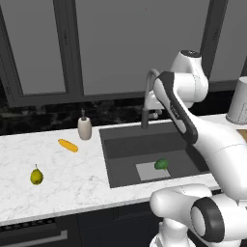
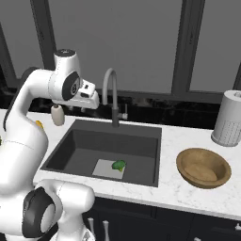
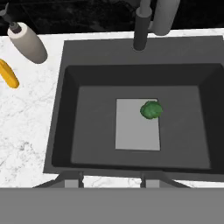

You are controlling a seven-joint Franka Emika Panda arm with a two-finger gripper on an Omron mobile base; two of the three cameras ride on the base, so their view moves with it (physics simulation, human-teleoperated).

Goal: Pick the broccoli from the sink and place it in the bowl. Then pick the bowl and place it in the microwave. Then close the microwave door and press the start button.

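Note:
The broccoli (image 3: 151,110) is a small dark-green clump lying on the right edge of the pale grey square on the floor of the sink (image 3: 65,131). It also appears as the broccoli (image 1: 161,164) and the broccoli (image 2: 119,165) in the base views. My gripper (image 3: 111,178) hangs high above the basin, open and holding nothing, with the broccoli below and slightly right of it. From the right base camera the gripper (image 2: 92,100) is left of the faucet. The wooden bowl (image 2: 203,167) stands empty on the counter right of the sink (image 2: 141,141). The microwave and its door are out of view.
A tall curved grey faucet (image 2: 112,94) rises at the sink's back rim. A soap dispenser (image 1: 85,126), an orange-yellow elongated item (image 1: 68,145) and a yellow-green pear (image 1: 36,176) sit on the marble left of the sink (image 1: 108,159). A pale grey cylinder (image 2: 228,117) stands behind the bowl.

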